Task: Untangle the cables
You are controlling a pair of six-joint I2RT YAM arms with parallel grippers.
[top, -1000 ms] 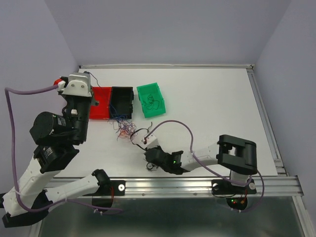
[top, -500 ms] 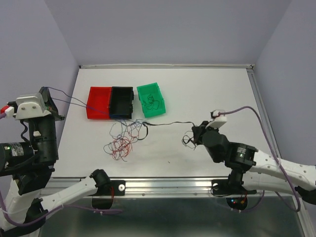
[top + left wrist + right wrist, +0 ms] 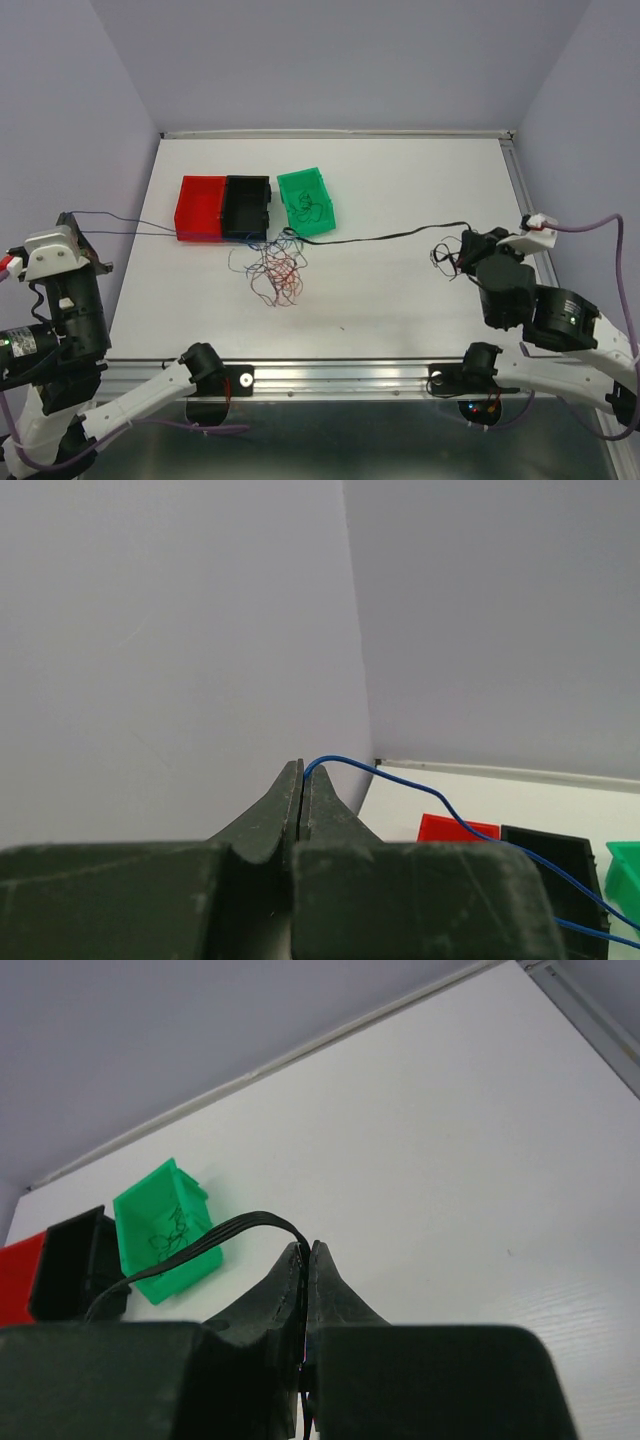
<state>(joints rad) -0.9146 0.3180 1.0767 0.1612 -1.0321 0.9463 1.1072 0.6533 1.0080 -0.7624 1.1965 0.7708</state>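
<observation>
Pinching thin blue cable [image 3: 440, 805] in left gripper [image 3: 302, 770], thin black cable [image 3: 200, 1243] in right gripper [image 3: 307, 1250]; dark strands [image 3: 308, 212] lie loose in green plastic bin [image 3: 290, 186], beside tangled red-blue clump [image 3: 276, 272].

The scene is lit brightly and evenly from above, so that only faint, soft shadows are thrown on the white table [image 3: 420, 190]. In the wrist views the near fingers [image 3: 272, 818] are shown dark and slightly blurred, while the far background is rendered sharp.
</observation>
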